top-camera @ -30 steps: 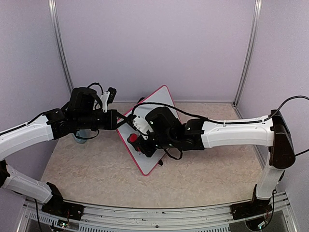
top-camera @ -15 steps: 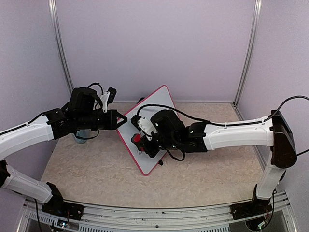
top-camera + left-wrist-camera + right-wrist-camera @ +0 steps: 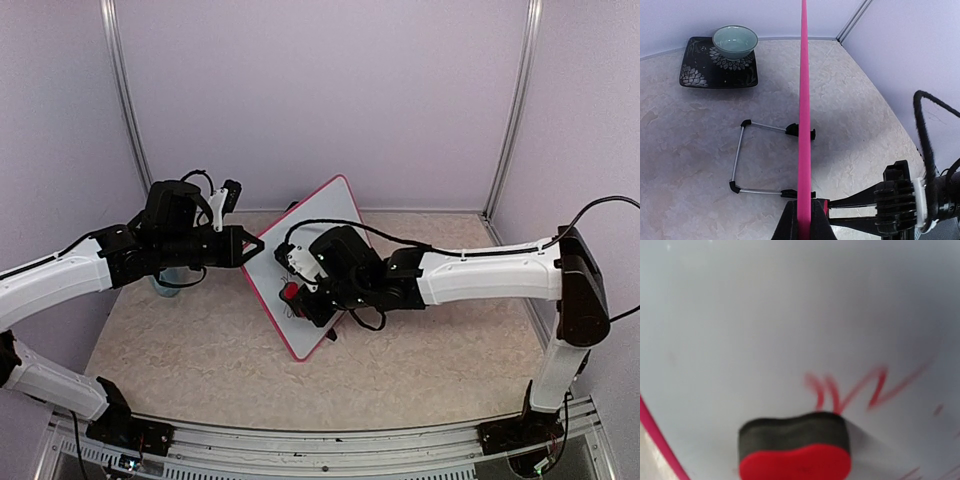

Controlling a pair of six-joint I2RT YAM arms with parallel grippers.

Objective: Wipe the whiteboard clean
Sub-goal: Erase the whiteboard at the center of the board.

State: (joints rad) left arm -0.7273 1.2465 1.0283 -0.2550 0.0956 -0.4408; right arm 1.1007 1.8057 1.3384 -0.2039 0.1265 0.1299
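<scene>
Currently mid-wipe: whiteboard stands propped on the table, left gripper clamped on its pink edge, right gripper pinching the eraser against its face; next stroke likely needs pressure across the red scribbles beside it.

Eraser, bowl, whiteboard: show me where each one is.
eraser [image 3: 794, 436], right wrist view, on its black felt layer.
bowl [image 3: 735, 40], left wrist view, on its inner hollow.
whiteboard [image 3: 332, 210], top view, on the white face near the upper corner.
</scene>
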